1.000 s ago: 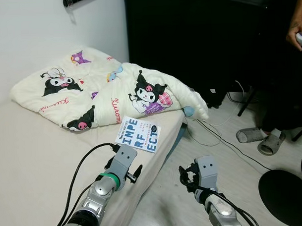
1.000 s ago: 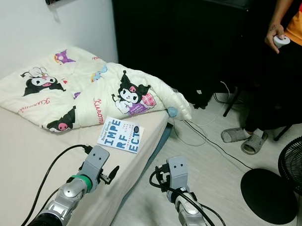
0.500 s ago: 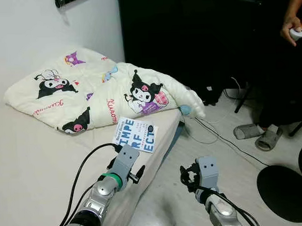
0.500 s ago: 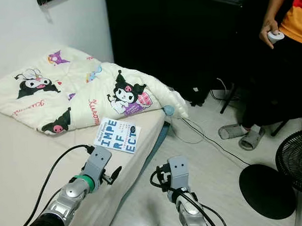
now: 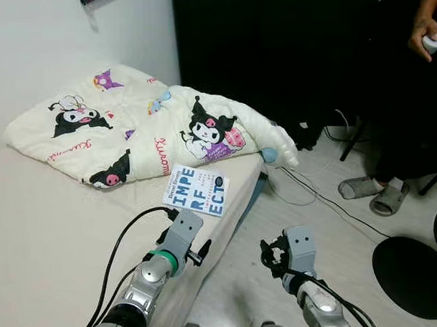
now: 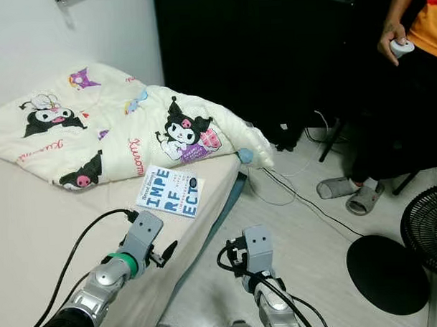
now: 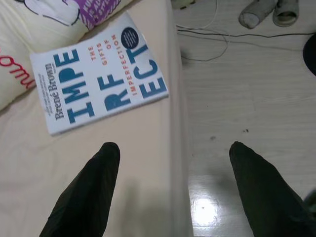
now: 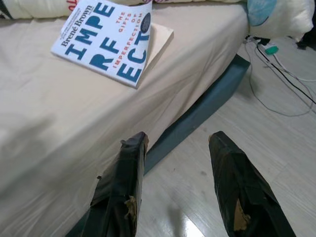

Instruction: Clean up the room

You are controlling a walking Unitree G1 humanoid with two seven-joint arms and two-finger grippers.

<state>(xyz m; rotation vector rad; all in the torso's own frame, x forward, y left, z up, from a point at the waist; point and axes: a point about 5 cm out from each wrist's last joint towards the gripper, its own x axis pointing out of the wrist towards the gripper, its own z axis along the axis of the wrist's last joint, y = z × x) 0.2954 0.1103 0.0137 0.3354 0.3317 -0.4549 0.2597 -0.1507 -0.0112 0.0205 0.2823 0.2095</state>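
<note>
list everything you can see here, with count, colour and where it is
book: 1, white with blue letters, flat on the bed near its edge
quilt: 1, cream with cartoon prints, bunched at the bed's far end
bed: 1, beige sheet, on the robot's left
cables: several, black and white, on the floor
fan: 1, black, far right on the floor
person: 1, standing at right, white controller in hand
left claw: open, over the bed edge short of the book
right claw: open, above the floor beside the bed

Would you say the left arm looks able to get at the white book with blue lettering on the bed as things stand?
Probably yes. The left pincer is open and hovers over the beige mattress just short of the white book with blue lettering, which lies flat near the bed's edge with nothing between them.
</note>
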